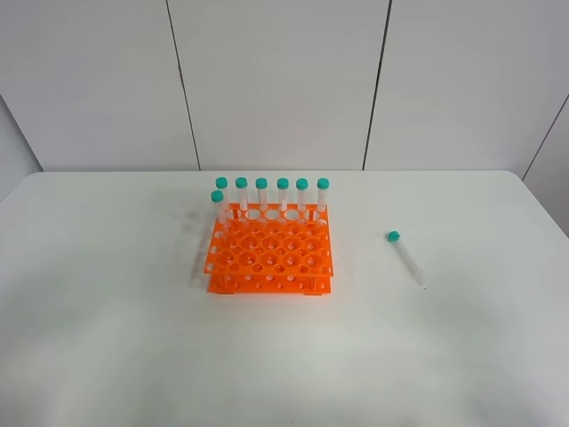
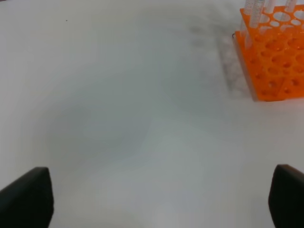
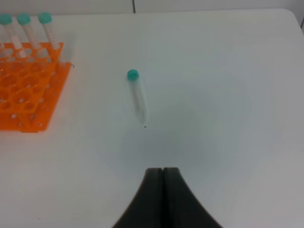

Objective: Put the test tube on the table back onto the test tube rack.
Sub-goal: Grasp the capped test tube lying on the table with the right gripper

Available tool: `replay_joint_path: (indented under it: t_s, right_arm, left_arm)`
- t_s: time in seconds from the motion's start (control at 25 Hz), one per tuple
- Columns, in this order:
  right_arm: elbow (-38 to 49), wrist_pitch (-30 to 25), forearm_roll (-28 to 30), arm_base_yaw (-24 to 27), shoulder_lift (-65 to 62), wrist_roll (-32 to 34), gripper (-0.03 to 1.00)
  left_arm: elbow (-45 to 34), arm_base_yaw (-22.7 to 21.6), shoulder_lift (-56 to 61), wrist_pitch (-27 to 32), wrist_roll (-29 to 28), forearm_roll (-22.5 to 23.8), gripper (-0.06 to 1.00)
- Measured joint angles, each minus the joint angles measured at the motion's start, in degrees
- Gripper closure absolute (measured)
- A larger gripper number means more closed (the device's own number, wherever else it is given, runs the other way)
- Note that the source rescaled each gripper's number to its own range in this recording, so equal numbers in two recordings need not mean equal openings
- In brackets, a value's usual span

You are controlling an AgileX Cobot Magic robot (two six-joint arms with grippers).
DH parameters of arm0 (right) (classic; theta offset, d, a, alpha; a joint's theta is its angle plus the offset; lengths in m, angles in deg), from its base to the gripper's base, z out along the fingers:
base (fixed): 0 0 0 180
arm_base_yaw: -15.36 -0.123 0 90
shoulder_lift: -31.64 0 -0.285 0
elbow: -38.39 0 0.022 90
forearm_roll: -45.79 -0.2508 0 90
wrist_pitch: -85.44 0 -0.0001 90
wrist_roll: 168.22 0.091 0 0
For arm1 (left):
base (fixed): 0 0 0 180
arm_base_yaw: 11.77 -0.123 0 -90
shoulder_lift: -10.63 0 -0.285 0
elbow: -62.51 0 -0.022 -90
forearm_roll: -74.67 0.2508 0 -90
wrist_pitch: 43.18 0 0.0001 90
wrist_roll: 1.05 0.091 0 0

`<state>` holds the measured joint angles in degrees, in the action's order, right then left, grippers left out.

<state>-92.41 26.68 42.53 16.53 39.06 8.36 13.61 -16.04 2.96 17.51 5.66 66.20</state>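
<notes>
Right pincer [image 3: 163, 172] pressed together, left pincer [image 2: 156, 197] spread, both empty. Test tube [image 1: 406, 258] lies on counter [image 1: 107, 356]. Likely next, right opens and reaches.

No readable text, labels, brand marks or numbers anywhere in any view.
</notes>
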Motion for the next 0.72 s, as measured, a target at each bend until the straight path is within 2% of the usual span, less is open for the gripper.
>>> replay_joint_path:
  t_s: [0.72]
  right_arm:
    - [0.00,0.00,0.00,0.00,0.00,0.00,0.97]
  left_arm:
    - [0.00,0.00,0.00,0.00,0.00,0.00,-0.05]
